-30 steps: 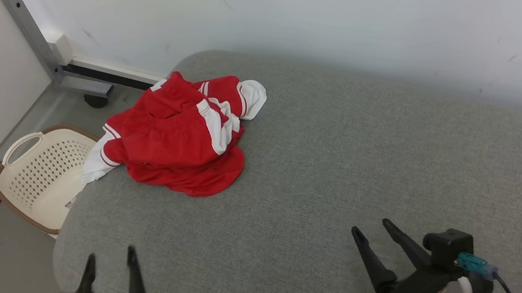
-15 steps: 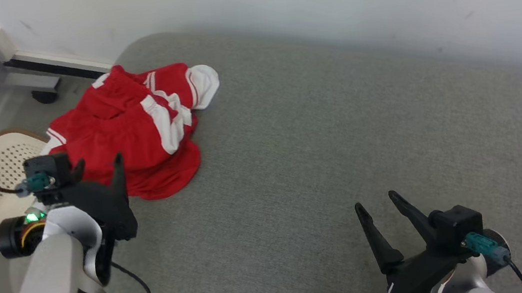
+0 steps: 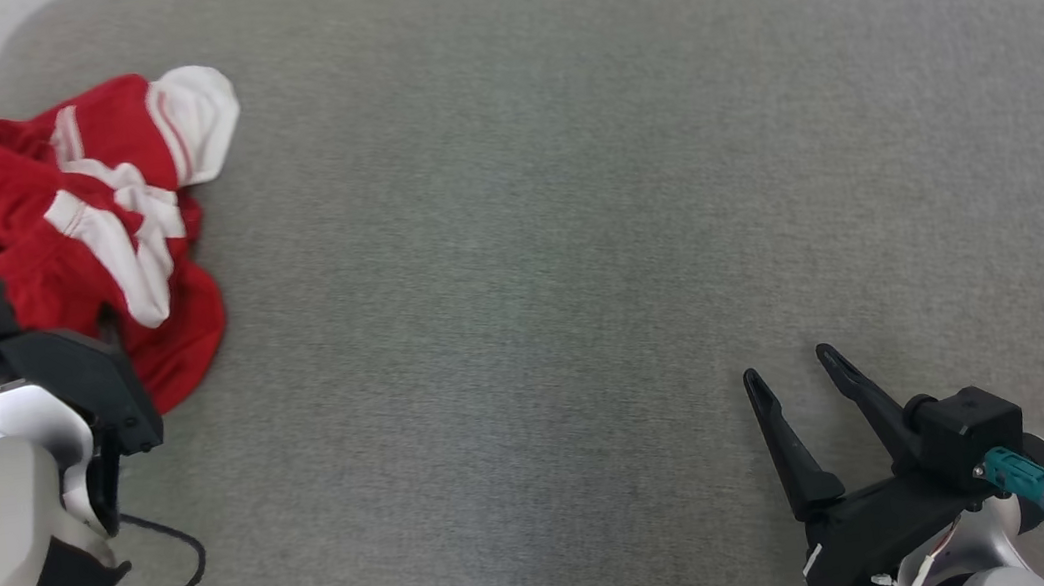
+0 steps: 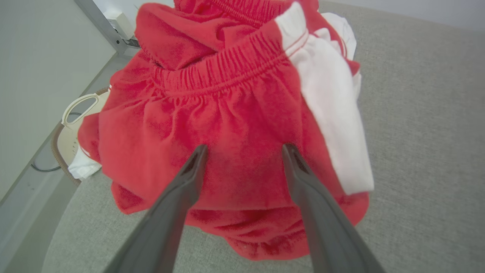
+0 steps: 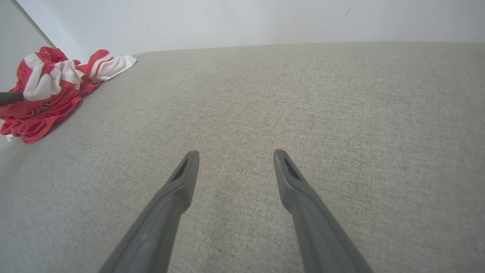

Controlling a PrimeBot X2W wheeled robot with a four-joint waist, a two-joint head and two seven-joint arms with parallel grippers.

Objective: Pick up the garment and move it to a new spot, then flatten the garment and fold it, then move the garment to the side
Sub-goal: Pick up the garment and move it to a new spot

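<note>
The garment [image 3: 71, 241] is a crumpled red piece with white stripes and an elastic waistband, lying at the far left of the grey padded surface [image 3: 524, 232]. In the left wrist view my left gripper [image 4: 244, 149] is open. Its two dark fingers point at the red cloth [image 4: 227, 106] just below the waistband, and nothing is pinched between them. Whether the tips touch the fabric I cannot tell. My right gripper [image 3: 789, 363] stands open over bare padding at the lower right, far from the garment [image 5: 49, 91], which lies at the left edge of its wrist view.
A cream perforated basket [image 4: 72, 129] sits on the floor beyond the surface's left edge, beside a grey metal post [image 4: 102, 26]. A pale wall [image 5: 265, 19] runs along the far side. Wide grey padding spreads to the right of the garment.
My left arm has reached forward from the near edge up to the garment. The head camera has swung, shifting the garment to the picture's left. The right gripper has also moved, ending slightly lower.
</note>
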